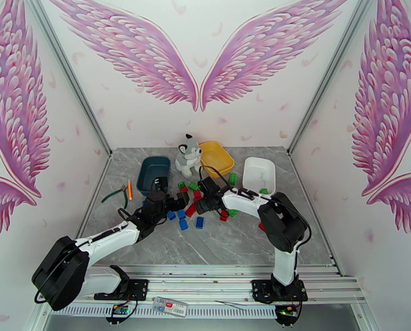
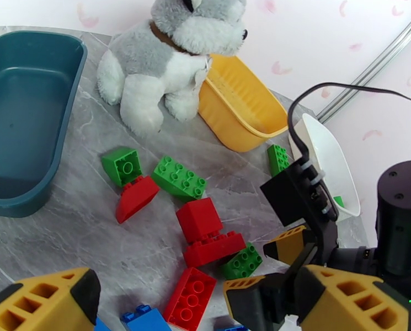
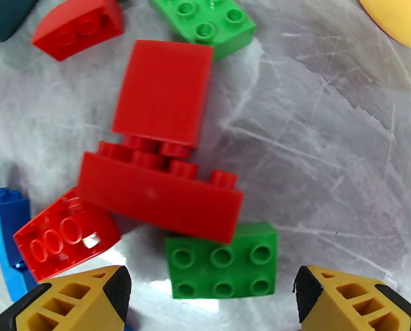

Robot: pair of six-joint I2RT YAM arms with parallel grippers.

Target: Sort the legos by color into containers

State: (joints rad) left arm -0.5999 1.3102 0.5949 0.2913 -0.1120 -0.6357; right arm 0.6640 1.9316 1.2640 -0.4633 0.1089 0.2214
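Observation:
Red, green and blue legos lie scattered mid-table between my two grippers. My right gripper (image 3: 213, 307) is open and low over the pile, with a green lego (image 3: 222, 266) just beyond its fingertips, against a long red lego (image 3: 161, 197). My left gripper (image 2: 166, 310) is open too, hovering over a red lego (image 2: 190, 298) and a blue lego (image 2: 144, 318). From above, the left gripper (image 1: 176, 202) and right gripper (image 1: 201, 204) almost meet. The teal container (image 1: 154, 172) looks empty. The yellow container (image 1: 216, 156) stands behind. The white container (image 1: 259, 173) holds one green lego (image 1: 263, 190).
A plush husky (image 1: 187, 155) sits between the teal and yellow containers. Orange-and-green hand tools (image 1: 122, 193) lie at the left of the table. The right arm's wrist and cable (image 2: 310, 183) hang close in front of my left gripper. More blue legos (image 1: 199, 222) lie nearer the arms.

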